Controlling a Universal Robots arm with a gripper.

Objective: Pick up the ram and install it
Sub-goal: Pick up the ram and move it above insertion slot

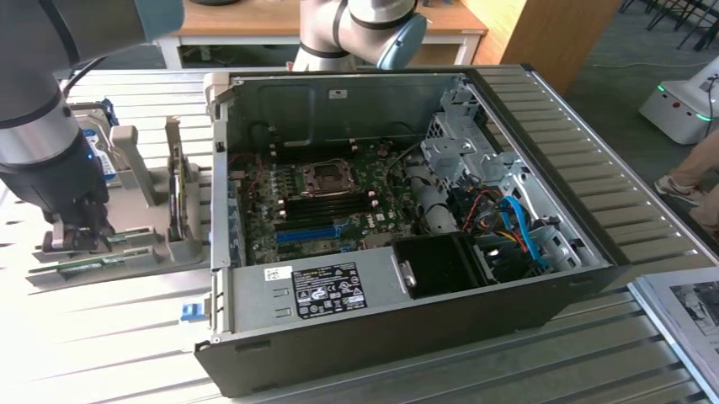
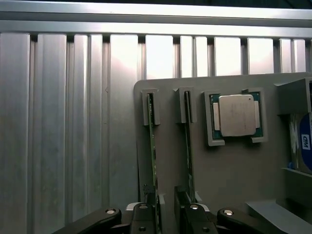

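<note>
Two ram sticks stand on edge in a grey holder (image 2: 229, 175), one ram (image 2: 152, 141) beside the other (image 2: 189, 141); both are thin green boards. My gripper (image 2: 168, 212) hangs low over their near ends, open, with the left stick between its fingers and the right stick outside them. Nothing is gripped. In the exterior view my gripper (image 1: 74, 238) is down at the holder on the exterior view's left, with a green ram (image 1: 96, 263) showing beside it.
An open computer case (image 1: 393, 328) lies in the middle, motherboard (image 1: 326, 202) and blue slot (image 1: 306, 233) exposed. The holder also carries a processor (image 2: 236, 115) and a hard drive (image 2: 304, 144). A person's leg (image 1: 688, 181) is at the exterior view's right edge.
</note>
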